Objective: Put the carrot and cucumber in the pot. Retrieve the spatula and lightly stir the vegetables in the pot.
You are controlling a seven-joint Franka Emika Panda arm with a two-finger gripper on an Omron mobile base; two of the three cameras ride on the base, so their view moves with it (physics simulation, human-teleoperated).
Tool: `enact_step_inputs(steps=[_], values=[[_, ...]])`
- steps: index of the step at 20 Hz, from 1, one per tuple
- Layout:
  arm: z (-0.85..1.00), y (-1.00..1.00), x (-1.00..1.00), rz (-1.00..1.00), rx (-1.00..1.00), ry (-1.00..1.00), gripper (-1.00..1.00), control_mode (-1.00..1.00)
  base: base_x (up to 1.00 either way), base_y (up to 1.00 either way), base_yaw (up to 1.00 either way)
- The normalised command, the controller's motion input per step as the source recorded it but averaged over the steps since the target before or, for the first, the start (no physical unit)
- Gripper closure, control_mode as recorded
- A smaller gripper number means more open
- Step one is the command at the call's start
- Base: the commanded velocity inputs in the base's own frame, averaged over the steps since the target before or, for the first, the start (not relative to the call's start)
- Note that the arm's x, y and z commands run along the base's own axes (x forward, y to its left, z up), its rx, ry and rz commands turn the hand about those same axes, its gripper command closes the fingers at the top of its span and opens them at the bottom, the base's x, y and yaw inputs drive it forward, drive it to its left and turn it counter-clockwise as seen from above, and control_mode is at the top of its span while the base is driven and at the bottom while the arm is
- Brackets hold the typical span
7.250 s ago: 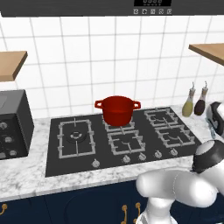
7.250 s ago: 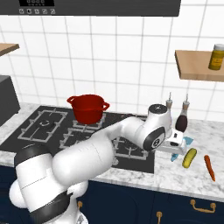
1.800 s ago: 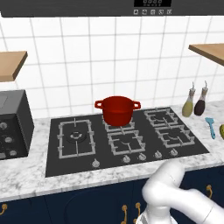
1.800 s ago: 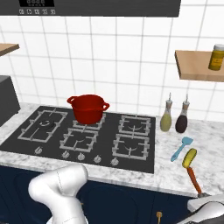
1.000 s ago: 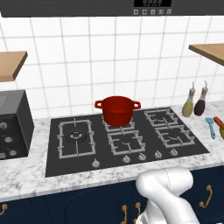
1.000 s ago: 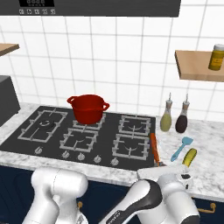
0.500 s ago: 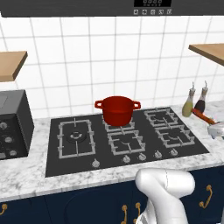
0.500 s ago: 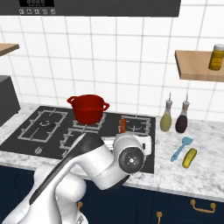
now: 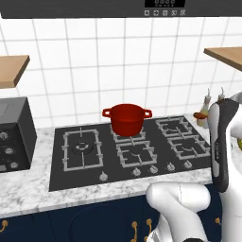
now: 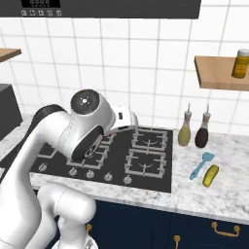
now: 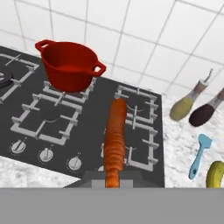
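Note:
My gripper point(image 11: 112, 177) is shut on the carrot point(image 11: 114, 139), a long orange stick that points away from the hand over the hob's right-hand burners. In the left base view its tip point(image 9: 201, 114) shows beside my forearm. The red pot point(image 11: 70, 65) stands upright on a back middle burner point(image 9: 126, 118), ahead and to the left of the carrot; its inside is red. On the marble counter to the right of the hob the light-blue spatula point(image 10: 202, 164) lies next to the yellow-green cucumber point(image 10: 210, 175). From the right base the arm hides the pot.
Two light-topped bottles point(image 10: 185, 131) point(image 10: 201, 133) stand by the wall behind the spatula. A wooden shelf point(image 10: 219, 73) carries a jar point(image 10: 240, 63) at the upper right. A dark appliance point(image 9: 14, 134) sits left of the black hob point(image 9: 85, 160).
The arm has swung left from the right-hand counter over the hob, carrying the carrot towards the pot. The spatula, cucumber and pot have stayed put.

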Motion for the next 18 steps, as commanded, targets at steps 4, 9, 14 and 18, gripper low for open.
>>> enact_step_inputs(steps=[4,9,14,18], values=[[0.24,0.37,0.04,0.00,-0.18,0.30,1.00,-1.00,0.00,0.00,0.00],[0.14,0.32,0.13,0.00,-0.09,0.10,1.00,-1.00,0.00,0.00,0.00],[0.02,0.27,0.25,0.00,0.00,0.00,1.00,-1.00,0.00,0.00,0.00],[0.00,0.35,0.32,0.00,0.00,0.00,1.00,-1.00,0.00,0.00,0.00]])
